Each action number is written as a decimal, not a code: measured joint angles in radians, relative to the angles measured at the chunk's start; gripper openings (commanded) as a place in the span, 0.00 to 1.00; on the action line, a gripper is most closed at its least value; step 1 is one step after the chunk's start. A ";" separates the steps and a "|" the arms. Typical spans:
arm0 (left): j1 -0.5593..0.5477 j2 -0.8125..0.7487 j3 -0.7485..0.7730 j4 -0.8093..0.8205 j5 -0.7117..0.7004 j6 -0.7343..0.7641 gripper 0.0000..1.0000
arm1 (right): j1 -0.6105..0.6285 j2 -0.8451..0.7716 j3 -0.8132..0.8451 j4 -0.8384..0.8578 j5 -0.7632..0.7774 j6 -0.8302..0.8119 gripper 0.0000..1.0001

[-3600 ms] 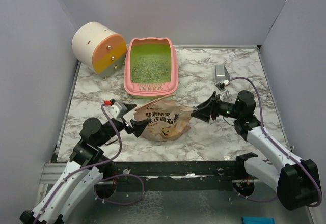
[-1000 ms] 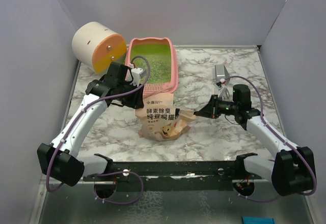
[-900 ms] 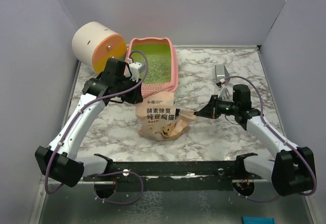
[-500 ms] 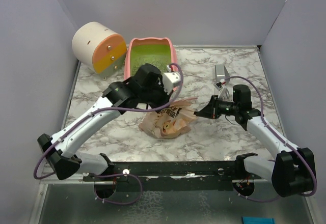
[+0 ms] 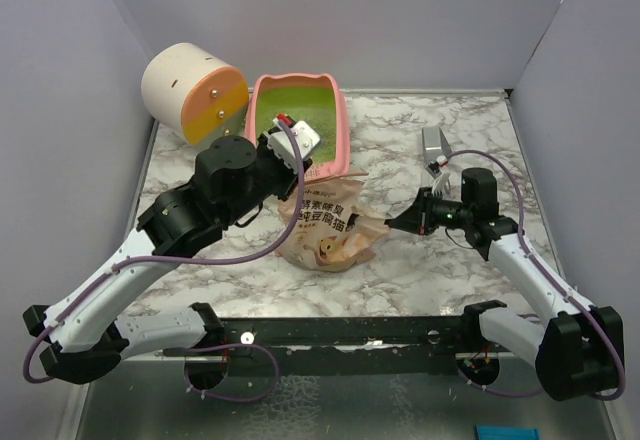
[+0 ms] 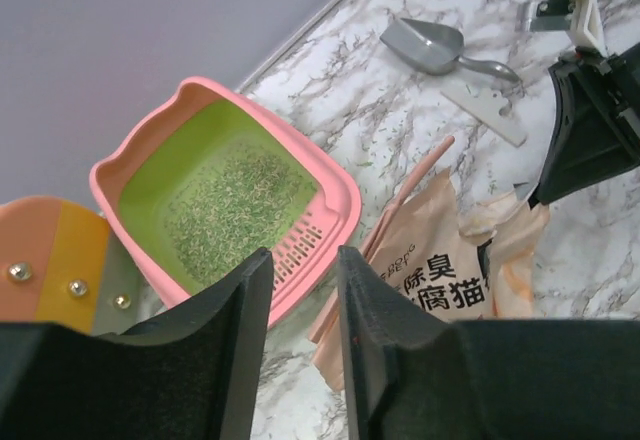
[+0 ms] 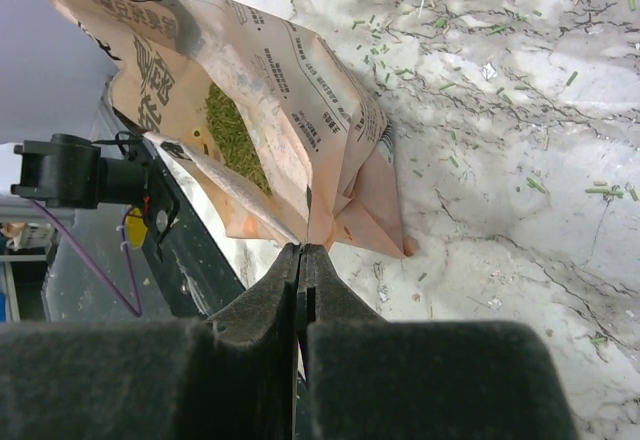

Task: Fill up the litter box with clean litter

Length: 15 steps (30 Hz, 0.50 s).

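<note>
The pink litter box (image 5: 342, 130) stands at the back, its green inside holding a layer of greenish clean litter (image 5: 300, 110). In the left wrist view the litter box (image 6: 335, 182) and its litter (image 6: 225, 205) show beyond the jaws. My left gripper (image 5: 285, 175) hovers open over the box's near slotted end with nothing between its fingers (image 6: 305, 260). The tan litter pouch (image 5: 325, 225) slumps on the table in front of the box. My right gripper (image 5: 392, 224) is shut on the pouch's right edge (image 7: 300, 250). Green litter (image 7: 235, 130) shows inside the pouch (image 7: 250, 60).
A cream-and-orange cylinder (image 5: 195, 90) lies to the left of the box. A grey metal scoop (image 5: 435, 143) rests at the back right, with a white strip (image 6: 485, 110) beside it. Loose granules (image 7: 470, 70) lie scattered on the marble table (image 5: 420, 270). Grey walls enclose three sides.
My left arm swung over the pouch's top and came back toward the box's near end, its jaws now apart. The pouch's top was drawn up higher. My right gripper closed on the pouch.
</note>
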State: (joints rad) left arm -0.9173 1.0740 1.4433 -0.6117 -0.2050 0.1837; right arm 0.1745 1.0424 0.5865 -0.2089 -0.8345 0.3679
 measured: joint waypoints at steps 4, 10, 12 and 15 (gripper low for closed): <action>0.000 -0.028 -0.060 0.050 0.053 -0.006 0.39 | 0.000 -0.001 0.002 -0.020 0.011 -0.004 0.01; -0.014 0.099 -0.192 0.090 0.173 0.016 0.49 | 0.000 -0.038 0.024 -0.070 0.028 -0.015 0.01; -0.014 0.114 -0.287 0.141 0.171 0.033 0.51 | 0.000 -0.060 0.032 -0.090 0.035 -0.021 0.01; -0.014 0.081 -0.400 0.242 0.149 0.058 0.51 | 0.000 -0.102 0.035 -0.120 0.049 -0.026 0.01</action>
State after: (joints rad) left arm -0.9314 1.1553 1.0431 -0.3698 -0.0559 0.2420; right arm 0.1749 0.9401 0.6220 -0.3286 -0.7853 0.3420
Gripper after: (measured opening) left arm 0.512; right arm 0.011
